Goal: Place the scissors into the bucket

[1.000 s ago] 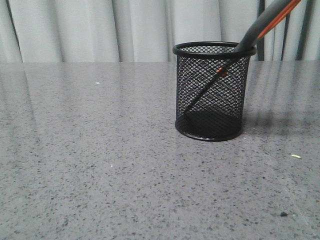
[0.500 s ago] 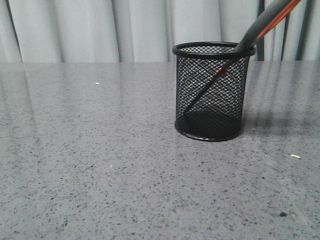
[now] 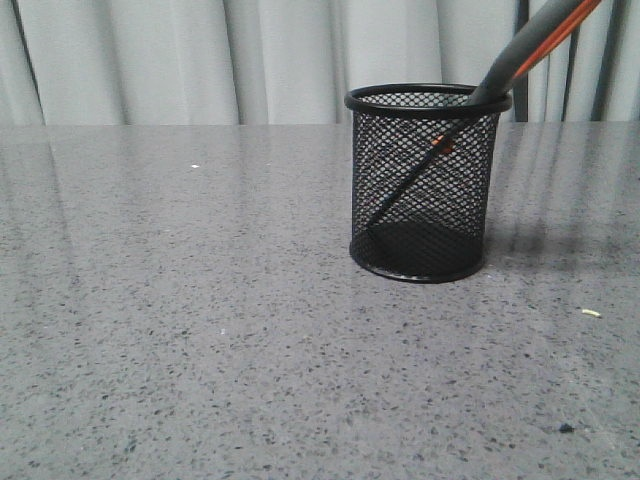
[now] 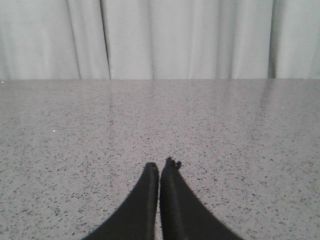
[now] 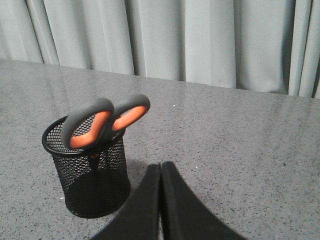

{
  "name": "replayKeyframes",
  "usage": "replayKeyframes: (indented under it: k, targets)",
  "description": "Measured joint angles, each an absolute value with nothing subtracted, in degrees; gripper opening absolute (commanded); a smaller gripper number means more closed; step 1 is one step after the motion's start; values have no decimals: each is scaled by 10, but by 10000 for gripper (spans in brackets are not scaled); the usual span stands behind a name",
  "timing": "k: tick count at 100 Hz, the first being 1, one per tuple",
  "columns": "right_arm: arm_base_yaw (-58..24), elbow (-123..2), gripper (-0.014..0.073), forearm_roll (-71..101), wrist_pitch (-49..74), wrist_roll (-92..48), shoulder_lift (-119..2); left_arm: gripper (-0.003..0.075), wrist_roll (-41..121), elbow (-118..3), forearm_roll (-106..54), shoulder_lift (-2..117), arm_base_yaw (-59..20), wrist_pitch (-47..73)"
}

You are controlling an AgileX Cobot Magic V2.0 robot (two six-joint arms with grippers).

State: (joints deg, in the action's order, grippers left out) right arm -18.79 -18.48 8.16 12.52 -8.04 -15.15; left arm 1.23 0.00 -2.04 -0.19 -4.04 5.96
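Observation:
The bucket (image 3: 424, 180), a black wire-mesh cup, stands upright on the grey table right of centre. The scissors (image 3: 520, 55) stand in it, blades down and slanted, the orange-red pivot showing through the mesh, the grey and orange handles sticking out over the rim to the right. The right wrist view shows the bucket (image 5: 90, 175) with the scissors' handles (image 5: 102, 122) leaning on its rim. My right gripper (image 5: 160, 166) is shut and empty, apart from the bucket. My left gripper (image 4: 160, 166) is shut and empty over bare table. Neither gripper shows in the front view.
The speckled grey table (image 3: 200, 330) runs back to pale curtains (image 3: 200, 60). A small pale scrap (image 3: 592, 313) and a dark speck (image 3: 567, 428) lie at the front right.

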Motion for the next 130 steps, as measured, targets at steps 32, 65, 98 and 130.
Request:
replayKeyframes:
  k: [32, 65, 98, 130]
  targets:
    - [-188, -185, -74, 82, 125, -80, -152, -20, 12, 0, -19, -2, -40, 60]
    - [-138, -147, -74, 50, 98, -80, -125, -20, 12, 0, -19, -2, -40, 60]
    - [-64, 8, -74, 45, 61, -80, 2, -20, 12, 0, -19, -2, -40, 60]
    - [-58, 8, -74, 32, 84, -80, 5, -20, 12, 0, -19, -2, -40, 62]
